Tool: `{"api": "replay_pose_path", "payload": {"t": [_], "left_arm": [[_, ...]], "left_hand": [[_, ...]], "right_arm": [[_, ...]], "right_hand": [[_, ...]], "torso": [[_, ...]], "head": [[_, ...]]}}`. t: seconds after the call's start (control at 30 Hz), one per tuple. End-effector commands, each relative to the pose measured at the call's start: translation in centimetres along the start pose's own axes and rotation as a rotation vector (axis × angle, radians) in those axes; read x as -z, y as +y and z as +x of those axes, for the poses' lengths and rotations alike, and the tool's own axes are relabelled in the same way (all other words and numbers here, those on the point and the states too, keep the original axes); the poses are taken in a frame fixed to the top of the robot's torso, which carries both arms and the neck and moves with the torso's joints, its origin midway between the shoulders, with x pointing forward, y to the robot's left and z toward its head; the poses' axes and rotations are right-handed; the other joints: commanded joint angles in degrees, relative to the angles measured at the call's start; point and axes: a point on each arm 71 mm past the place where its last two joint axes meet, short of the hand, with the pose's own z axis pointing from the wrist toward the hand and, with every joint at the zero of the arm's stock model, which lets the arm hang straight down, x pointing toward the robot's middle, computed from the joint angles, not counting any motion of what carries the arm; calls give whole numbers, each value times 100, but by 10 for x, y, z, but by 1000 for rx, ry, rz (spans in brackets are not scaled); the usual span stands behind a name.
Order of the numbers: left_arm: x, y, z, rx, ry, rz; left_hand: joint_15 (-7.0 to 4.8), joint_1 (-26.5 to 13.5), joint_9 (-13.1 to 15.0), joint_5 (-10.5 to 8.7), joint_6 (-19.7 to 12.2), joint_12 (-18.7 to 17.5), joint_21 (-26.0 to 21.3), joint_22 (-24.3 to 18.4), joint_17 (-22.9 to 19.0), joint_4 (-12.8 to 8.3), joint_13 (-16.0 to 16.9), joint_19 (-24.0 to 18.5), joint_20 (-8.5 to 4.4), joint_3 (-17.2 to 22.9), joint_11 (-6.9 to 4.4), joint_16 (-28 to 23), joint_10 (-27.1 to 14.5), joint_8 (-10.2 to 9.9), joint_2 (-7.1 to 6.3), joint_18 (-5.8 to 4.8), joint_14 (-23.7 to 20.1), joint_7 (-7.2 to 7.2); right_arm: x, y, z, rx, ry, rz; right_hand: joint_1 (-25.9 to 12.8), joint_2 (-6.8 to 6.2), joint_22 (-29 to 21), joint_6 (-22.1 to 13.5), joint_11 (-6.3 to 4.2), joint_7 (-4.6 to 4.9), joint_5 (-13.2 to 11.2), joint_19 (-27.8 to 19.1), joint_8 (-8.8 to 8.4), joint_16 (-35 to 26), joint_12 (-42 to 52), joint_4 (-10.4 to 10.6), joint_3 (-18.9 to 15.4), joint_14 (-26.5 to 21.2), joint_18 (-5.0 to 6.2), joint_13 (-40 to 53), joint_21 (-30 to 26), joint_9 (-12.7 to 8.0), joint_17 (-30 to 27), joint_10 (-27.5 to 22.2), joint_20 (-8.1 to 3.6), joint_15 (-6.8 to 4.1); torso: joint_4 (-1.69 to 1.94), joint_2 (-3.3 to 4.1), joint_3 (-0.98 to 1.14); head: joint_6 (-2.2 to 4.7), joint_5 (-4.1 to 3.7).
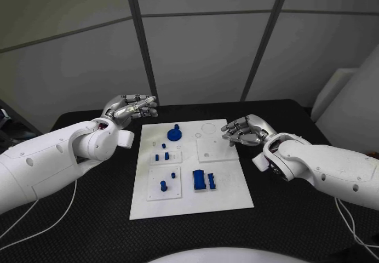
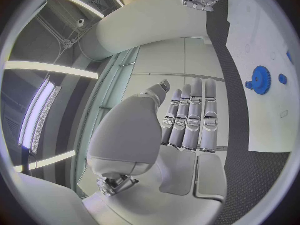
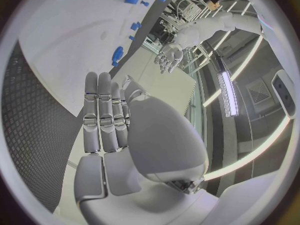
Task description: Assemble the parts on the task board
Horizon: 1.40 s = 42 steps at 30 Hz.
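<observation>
White task board (image 1: pixel 225 192) lay between my hands, blue parts (image 1: pixel 203 179) on it; left hand (image 1: pixel 130 107) hovered beside far corner, fingers straight, empty; right hand (image 1: pixel 246 131) likewise opposite.

This looks like a robotics lab or test cell. A black table (image 1: pixel 300 230) with a textured mat stands inside pale grey partition panels (image 1: pixel 197 49) joined by dark seams, and the left wrist view shows long strip lights (image 2: pixel 37 67) on the ceiling. In the right wrist view, cluttered equipment racks (image 3: pixel 187 7) stand beyond the panels.
</observation>
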Motion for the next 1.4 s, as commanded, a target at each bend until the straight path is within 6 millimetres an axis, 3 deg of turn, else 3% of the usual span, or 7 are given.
{"api": "replay_pose_path", "payload": {"t": [0.03, 0.53, 0.57, 0.93, 0.97, 1.0, 1.4], "left_arm": [[-7, -1, -6, 86, -84, 77], [-24, 30, -9, 107, -324, 113], [-25, 32, -6, 93, -272, 69], [-9, 35, 16, 34, -275, 57], [-6, 35, 20, 24, -276, 56], [-2, 36, 24, 13, -277, 54], [42, 39, 67, -95, -284, 43]], "left_hand": [[71, 17, -11, -28, 50, -438, -507, -541, -234, 81, -189, -253, 133, 30, 32, -688, 255, -149, 21, -11, 146, -37], [621, -387, -23, 59, -183, -1510, -869, -3247, -1097, 186, -224, -2694, 572, -853, 316, -2623, -659, -698, 102, -136, -1401, 32], [300, -2635, -390, -172, -1703, -1860, -1144, -3623, -1439, -71, -582, -3308, 75, -1107, 23, -2956, -2159, -1058, 563, -319, -2576, -269], [46, -4461, -390, -682, -2953, -1860, -1144, -4114, -1439, -640, -582, -4024, -323, -1435, -236, -2956, -3438, -1058, 563, -508, -3745, -504], [27, -4599, -390, -682, -3048, -1860, -1144, -4143, -1439, -640, -582, -4061, -360, -1463, -256, -2956, -3531, -1058, 563, -1060, -3824, -522], [8, -4731, -390, -682, -3138, -1860, -1144, -4170, -1439, -640, -582, -4109, -384, -1479, -274, -2956, -3623, -1058, 563, -1060, -3900, -540], [-450, -6042, -390, -682, -4026, -1860, -1144, -4445, -1439, -640, -582, -4519, -1090, -1937, -714, -2956, -4514, -1058, 563, -1060, -4647, -971]], "right_arm": [[-16, -5, -8, -205, -65, -43], [-62, -25, 0, -397, -151, -24], [-60, -27, 2, -307, -140, 10], [-49, -8, 9, -372, -197, -18], [-46, -5, 10, -383, -207, -21], [-44, -1, 12, -395, -218, -23], [-4, 33, 31, -514, -322, 4]], "right_hand": [[55, 22, -413, 82, 93, 44, -16, -376, -48, -816, -536, 24, 208, -398, -10, -639, -632, -56, -507, 91, 140, 158], [-1123, 180, -2115, -433, 521, 144, -149, -485, -302, -1988, -1876, -49, -151, -1448, 31, -2336, -2703, -409, -2727, -343, 824, 765], [-3468, 338, -2335, -1966, 221, -202, -327, -2130, -663, -2341, -2246, -315, -660, -3078, -309, -2698, -3170, -790, -2919, -1992, 348, 487], [-5325, 338, -2954, -3181, -23, -464, -782, -3363, -663, -2341, -2246, -562, -660, -4363, -468, -2698, -3170, -790, -3530, -3290, 30, 290], [-5477, 338, -2954, -3282, -45, -486, -782, -3469, -663, -2341, -2246, -577, -660, -4469, -469, -2698, -3170, -790, -3530, -3396, 2, 272], [-5616, 338, -2954, -3373, -62, -505, -782, -3564, -663, -2341, -2246, -989, -660, -4566, -474, -2698, -3170, -790, -3530, -3494, -24, -139], [-7007, 338, -2954, -4282, -517, -1010, -782, -4521, -663, -2341, -2246, -989, -660, -5528, -1027, -2698, -3170, -790, -3530, -4466, -683, -139]], "torso": [[-45, -198, -54], [-44, -435, 13], [-51, -409, -10], [120, -409, -7], [137, -409, -6], [150, -409, -6], [176, -409, -5]], "head": [[135, 23], [409, 167], [398, 142], [743, 205], [776, 211], [803, 216], [855, 225]]}}
